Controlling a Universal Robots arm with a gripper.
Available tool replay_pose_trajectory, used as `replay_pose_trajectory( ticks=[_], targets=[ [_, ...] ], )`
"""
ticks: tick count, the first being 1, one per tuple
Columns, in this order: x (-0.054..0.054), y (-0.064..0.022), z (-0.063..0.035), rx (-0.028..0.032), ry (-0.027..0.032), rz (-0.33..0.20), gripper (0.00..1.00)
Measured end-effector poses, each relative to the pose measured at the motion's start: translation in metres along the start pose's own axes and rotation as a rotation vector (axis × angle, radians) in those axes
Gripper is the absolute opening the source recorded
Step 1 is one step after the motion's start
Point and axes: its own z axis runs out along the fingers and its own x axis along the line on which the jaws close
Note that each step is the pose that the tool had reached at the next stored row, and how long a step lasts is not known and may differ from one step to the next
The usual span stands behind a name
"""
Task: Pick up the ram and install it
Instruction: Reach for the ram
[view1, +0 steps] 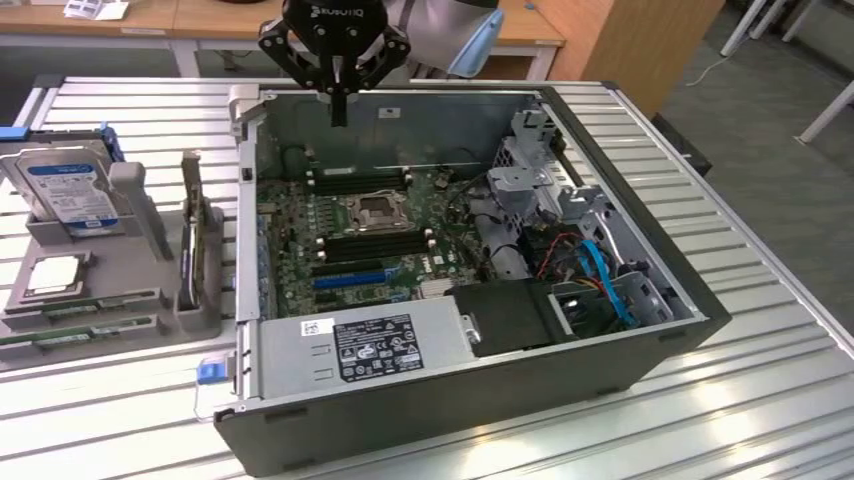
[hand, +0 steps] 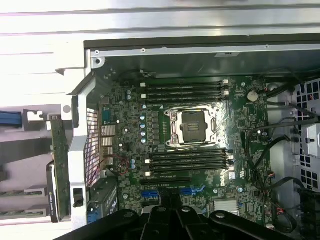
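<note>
Gripper (view1: 339, 116) shut, holding nothing, hovering over the far edge of the case (view1: 467, 410), ram (hand: 59, 155) on edge in a holder — just outside the case

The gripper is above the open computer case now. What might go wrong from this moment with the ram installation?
1. The gripper hangs shut and empty over the computer case, while the ram stands in the grey holder outside it; a shut gripper may knock the stick instead of gripping it.
2. The open CPU socket lies between the two banks of empty ram slots; a small misalignment may damage it.
</note>
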Motion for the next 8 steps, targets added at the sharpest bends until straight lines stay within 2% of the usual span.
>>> replay_pose_trajectory(
  ticks=[4, 8],
  targets=[
    [0.007, -0.0006, -0.0002, 0.0001, 0.0, 0.0, 0.11],
    [0.025, -0.0019, -0.0006, -0.0001, 0.0, 0.0, 0.11]
  ],
)
